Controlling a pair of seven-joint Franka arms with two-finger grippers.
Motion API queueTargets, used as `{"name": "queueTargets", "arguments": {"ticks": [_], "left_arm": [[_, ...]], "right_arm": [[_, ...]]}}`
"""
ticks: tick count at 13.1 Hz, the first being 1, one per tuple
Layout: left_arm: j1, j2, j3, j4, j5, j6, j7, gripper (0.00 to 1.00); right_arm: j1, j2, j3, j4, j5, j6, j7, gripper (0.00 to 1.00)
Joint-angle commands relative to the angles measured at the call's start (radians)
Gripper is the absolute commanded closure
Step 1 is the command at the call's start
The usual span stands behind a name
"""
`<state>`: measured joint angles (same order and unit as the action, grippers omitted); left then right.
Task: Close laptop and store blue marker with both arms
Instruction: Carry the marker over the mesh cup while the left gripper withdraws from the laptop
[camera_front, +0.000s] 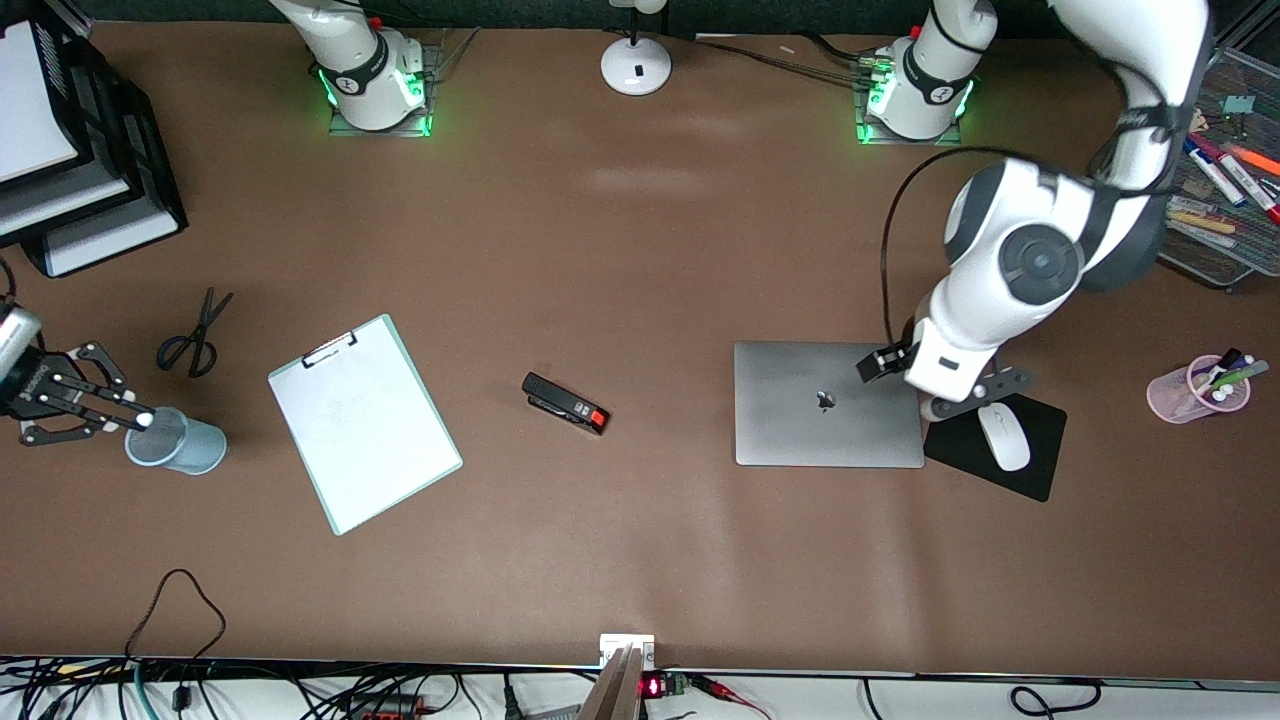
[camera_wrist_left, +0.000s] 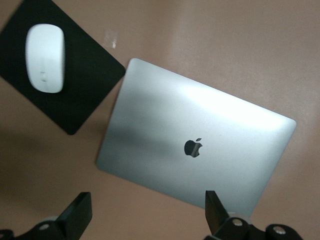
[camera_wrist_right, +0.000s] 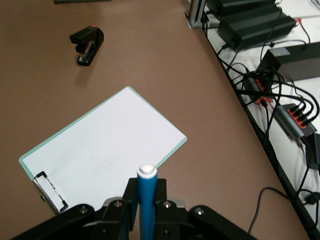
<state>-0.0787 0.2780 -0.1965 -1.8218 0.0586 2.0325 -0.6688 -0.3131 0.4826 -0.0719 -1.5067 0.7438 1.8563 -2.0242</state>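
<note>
The laptop (camera_front: 828, 403) lies closed on the table, silver lid up with the dark logo showing; it also shows in the left wrist view (camera_wrist_left: 195, 145). My left gripper (camera_front: 975, 395) hangs open and empty above the laptop's edge beside the mouse pad; in its own view (camera_wrist_left: 147, 217) the jaws stand wide apart over the laptop's edge. My right gripper (camera_front: 135, 420) is at the right arm's end of the table, shut on the blue marker (camera_front: 146, 421), white cap outward, over the rim of a blue-grey cup (camera_front: 180, 443). The marker stands between the jaws in the right wrist view (camera_wrist_right: 146, 195).
A white mouse (camera_front: 1003, 437) lies on a black mouse pad (camera_front: 1040, 470) beside the laptop. A stapler (camera_front: 566, 402), clipboard (camera_front: 365, 420) and scissors (camera_front: 193, 335) lie mid-table. A pink pen cup (camera_front: 1195, 390), mesh marker tray (camera_front: 1225, 190) and black paper trays (camera_front: 70, 140) sit at the ends.
</note>
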Motion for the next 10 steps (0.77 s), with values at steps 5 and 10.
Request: {"name": "queueTargets", "arguments": {"ticks": [5,10], "left_arm": [[0.069,-0.187,-0.001,-0.013,0.018,-0.081,0.267,0.0],[0.12,-0.198,-0.001,0.194,0.017,-0.282,0.383,0.0]], "right_arm": [[-0.09,0.08,0.012,0.017,0.1,-0.072,-0.206,1.0],[-0.103,0.103,0.012,0.019,0.111,-0.086,-0.286,1.0]]}}
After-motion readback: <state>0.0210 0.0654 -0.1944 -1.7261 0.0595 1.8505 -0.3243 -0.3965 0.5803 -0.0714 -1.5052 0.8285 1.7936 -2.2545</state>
